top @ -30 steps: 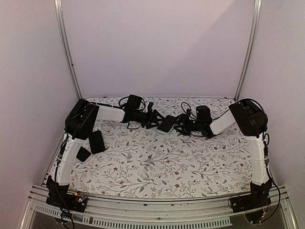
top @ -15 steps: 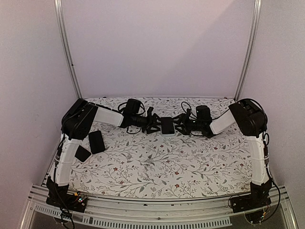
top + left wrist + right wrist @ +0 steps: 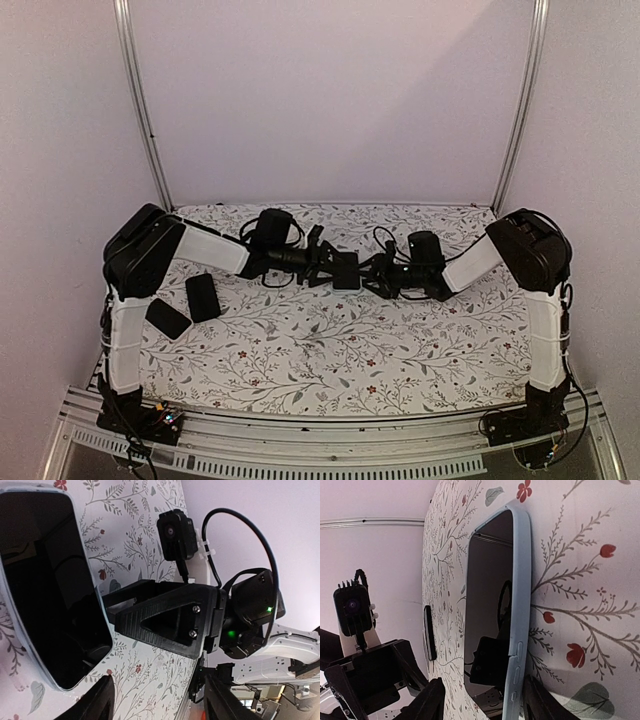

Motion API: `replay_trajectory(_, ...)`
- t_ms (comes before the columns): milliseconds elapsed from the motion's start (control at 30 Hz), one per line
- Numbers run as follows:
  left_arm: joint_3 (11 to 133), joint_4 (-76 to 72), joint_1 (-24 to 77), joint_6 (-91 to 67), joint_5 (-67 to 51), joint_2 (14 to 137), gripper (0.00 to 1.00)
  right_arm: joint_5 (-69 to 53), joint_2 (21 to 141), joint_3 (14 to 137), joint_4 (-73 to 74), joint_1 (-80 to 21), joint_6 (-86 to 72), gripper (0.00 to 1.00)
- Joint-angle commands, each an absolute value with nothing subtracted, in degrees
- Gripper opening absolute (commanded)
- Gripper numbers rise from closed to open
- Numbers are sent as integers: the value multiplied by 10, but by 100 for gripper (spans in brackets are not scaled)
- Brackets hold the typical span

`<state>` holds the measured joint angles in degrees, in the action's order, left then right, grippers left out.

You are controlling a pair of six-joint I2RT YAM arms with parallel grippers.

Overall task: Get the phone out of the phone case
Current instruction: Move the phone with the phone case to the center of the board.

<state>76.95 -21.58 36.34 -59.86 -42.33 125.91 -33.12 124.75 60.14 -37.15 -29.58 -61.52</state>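
Note:
The phone (image 3: 346,270), black-screened in a pale blue case (image 3: 519,605), lies flat on the floral table cloth between my two grippers. My right gripper (image 3: 487,702) reaches in from the right and is open. Its fingers (image 3: 432,700) straddle the phone's near end, with a small gap on each side. My left gripper (image 3: 162,702) comes in from the left, also open, with only cloth between its fingers (image 3: 100,700). In the left wrist view the phone (image 3: 50,580) lies beside the left finger, outside the jaws. The right gripper (image 3: 368,272) and left gripper (image 3: 330,268) face each other across the phone.
Two flat black slabs (image 3: 203,296) (image 3: 168,318) lie on the cloth at the left, close to the left arm's upright link. White walls and metal posts (image 3: 140,110) close in the back and sides. The right arm's wrist camera and cable (image 3: 176,535) hang near the phone.
The phone went from tilted to lying flat and slightly left. My right gripper's jaws have narrowed around its end. The left arm's elbow swung out to the left.

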Motion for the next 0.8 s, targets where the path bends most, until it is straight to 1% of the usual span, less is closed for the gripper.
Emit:
replay_trajectory(0,766,-170,352,-550,-378,1218,62,-327,1238,581,-328,-287,-603,55)
replay_trajectory(100,799,-103,335,-497,-331,1223,62,-307,1249,599,-316,-279,-597,58)
replay_trajectory(300,909,-10,317,-431,-296,1309,62,-260,1287,676,-224,-277,-555,63)
replay_trajectory(467,993,47,316,-420,-280,1375,62,-211,1288,715,-142,-279,-522,66)
replay_trajectory(600,1027,58,317,-433,-287,1402,62,-202,1293,746,-88,-291,-498,68)
replay_trajectory(767,1033,54,327,-451,-312,1418,63,-235,1316,780,-68,-304,-490,69)
